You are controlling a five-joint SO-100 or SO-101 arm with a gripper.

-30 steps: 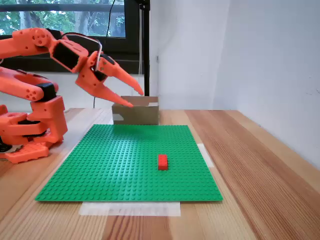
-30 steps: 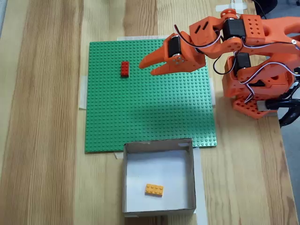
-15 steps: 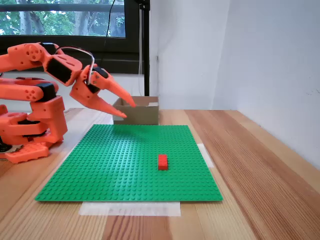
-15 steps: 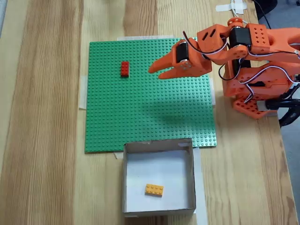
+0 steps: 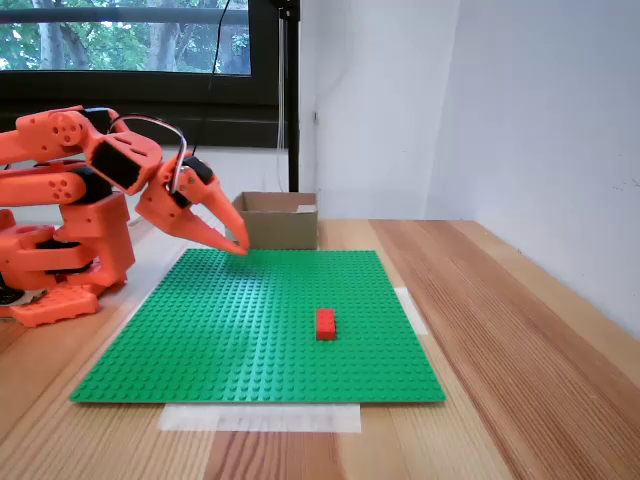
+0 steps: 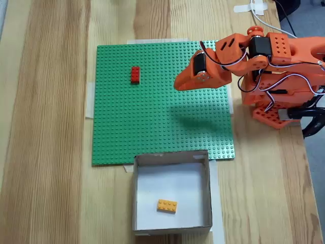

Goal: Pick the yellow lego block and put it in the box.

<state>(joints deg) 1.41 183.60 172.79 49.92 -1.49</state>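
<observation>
The yellow lego block [image 6: 167, 205] lies flat on the pale floor of the box [image 6: 171, 157], apart from its walls. From the side, the box [image 5: 276, 226] is a low brown cardboard box behind the far edge of the green baseplate [image 5: 250, 330]. My orange gripper [image 5: 240, 246] points down at the baseplate's far left corner area. Its fingers meet at the tips, with nothing between them. From above, the gripper [image 6: 177, 85] hangs over the baseplate's right side, far from the box.
A red brick [image 6: 135, 74] is stuck on the green baseplate [image 6: 152, 122], also seen as the red brick [image 5: 325, 323] toward the plate's upper left from above. The arm's base [image 6: 279, 96] stands beside the plate. A white wall [image 5: 540, 120] borders the table.
The arm has drawn back toward its base and dropped lower over the baseplate. The fingers, spread apart earlier, have come together.
</observation>
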